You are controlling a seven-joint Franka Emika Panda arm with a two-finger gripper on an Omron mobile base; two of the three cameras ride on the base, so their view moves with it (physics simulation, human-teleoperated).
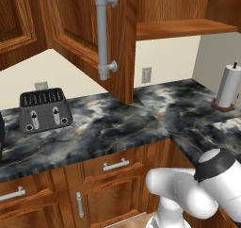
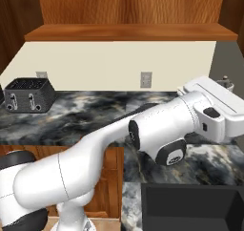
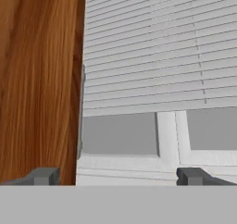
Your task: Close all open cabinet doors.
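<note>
Since the cabinet door (image 1: 89,34) hangs ajar above the counter (image 1: 94,128) left of the arm, it's stiff, hinged wood w/ a slick bar handle (image 1: 102,31), so push its flat panel; claw (image 3: 118,176) wide open, empty.

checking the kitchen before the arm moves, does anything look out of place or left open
Yes: two tall reddish-brown wooden cabinet doors with long grey bar handles stand swung out over the dark marbled counter, baring the wooden shelf behind. Nothing looks spilled or damaged.
</note>
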